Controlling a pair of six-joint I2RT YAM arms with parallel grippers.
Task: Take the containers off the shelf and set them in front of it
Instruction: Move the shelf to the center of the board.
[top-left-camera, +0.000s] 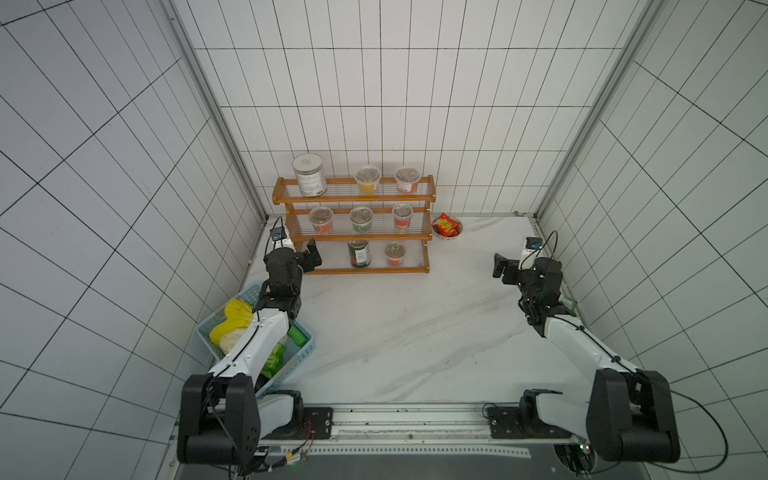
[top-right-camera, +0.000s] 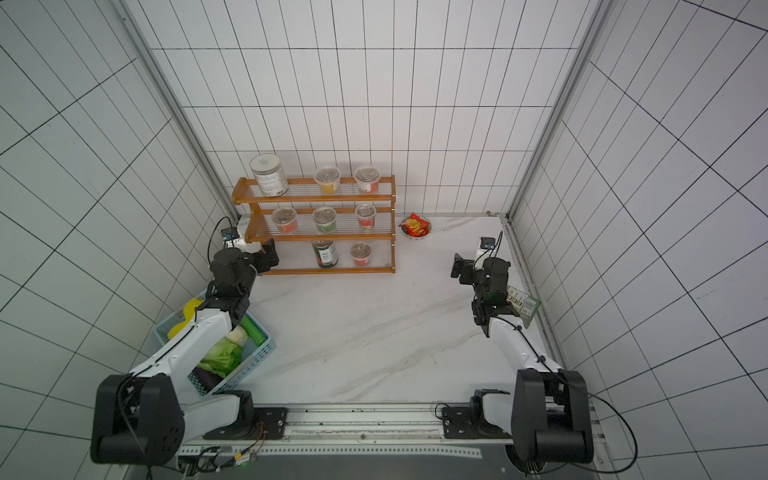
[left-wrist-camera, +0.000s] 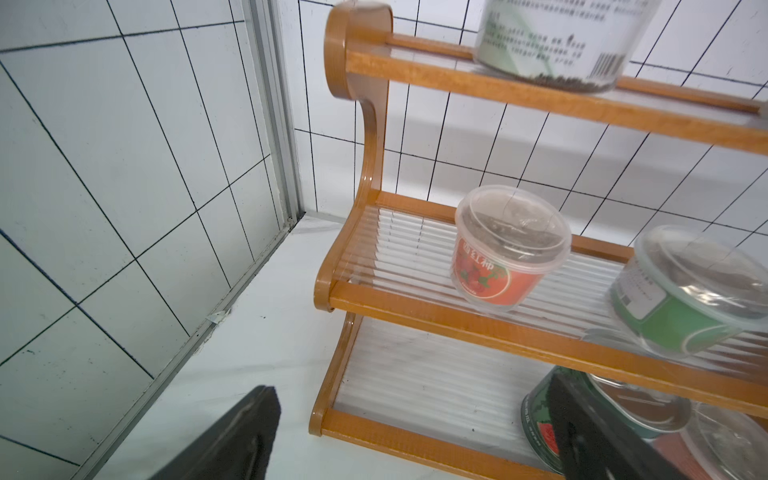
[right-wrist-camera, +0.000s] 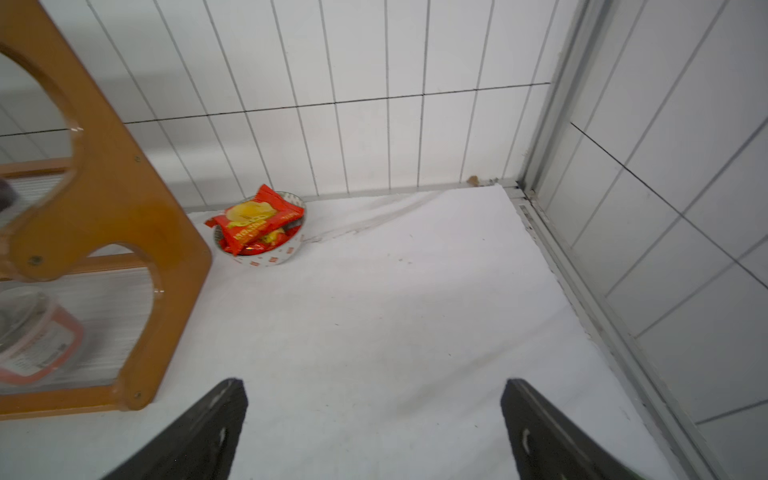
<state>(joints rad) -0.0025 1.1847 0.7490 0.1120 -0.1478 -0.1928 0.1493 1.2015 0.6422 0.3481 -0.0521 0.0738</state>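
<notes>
The shelf (top-left-camera: 365, 270) is standing at the back of the table (top-left-camera: 415, 324), and all eight containers are sitting on it. On the shelf's top tier, the jar (top-left-camera: 309, 174) is occupying the left end, the yellow cup (top-left-camera: 368, 179) is standing at the middle, and the upper red cup (top-left-camera: 407, 178) is standing toward the right end. On the shelf's middle tier, the left red cup (top-left-camera: 321, 219), the green cup (top-left-camera: 361, 219) and the right red cup (top-left-camera: 402, 215) are standing in a row. On the shelf's bottom tier, the tin can (top-left-camera: 359, 253) is standing near the middle, with the lower red cup (top-left-camera: 395, 254) just beside it on the right. The left gripper (top-left-camera: 312, 255) is hovering just in front of the shelf's left end at about middle-tier level, with its jaws spread wide and gripping nothing. The right gripper (top-left-camera: 503, 270) is hovering well to the right of the shelf, also spread wide and empty. A bowl (top-left-camera: 447, 226) of red snack packets is resting just beside the shelf's right end. A blue basket (top-left-camera: 307, 353) of vegetables is lying in front of the shelf's left end, partly under the left arm.
</notes>
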